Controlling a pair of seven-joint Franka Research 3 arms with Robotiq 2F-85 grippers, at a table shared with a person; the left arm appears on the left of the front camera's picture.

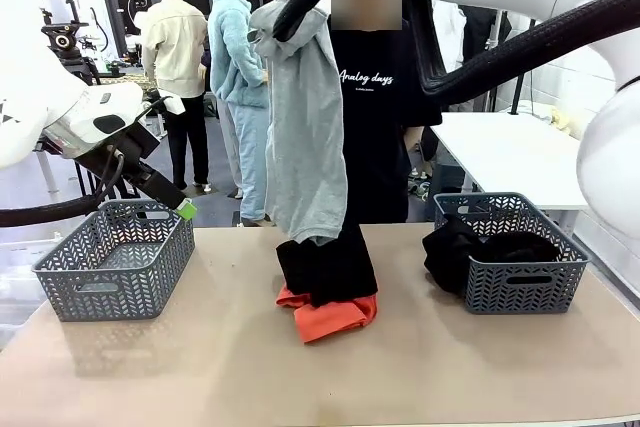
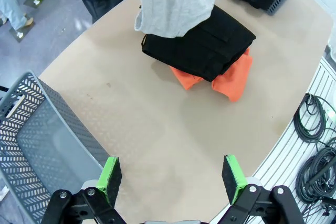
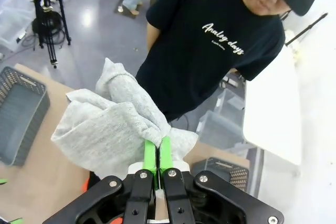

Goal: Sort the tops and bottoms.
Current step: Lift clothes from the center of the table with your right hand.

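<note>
The light grey top (image 1: 305,147) is pinched in the pressed-together right gripper (image 3: 158,150) and hung high over the black bottoms (image 1: 325,267) and orange-red top (image 1: 335,317) on the table (image 1: 200,367), the left gripper (image 2: 171,169) is spread and empty, and transfer to the empty left basket (image 1: 115,257) is probably required next.

Grey top (image 1: 305,137), black bottoms (image 1: 325,269), orange top (image 1: 335,317).

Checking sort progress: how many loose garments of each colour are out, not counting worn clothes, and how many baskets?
Grey garment: 1, held by the right end effector
Black garments: 2, folded black garment, bunched black garment (counted as one)
Orange garment: 1
Baskets: 2, left basket, right basket
Total: 6
</note>
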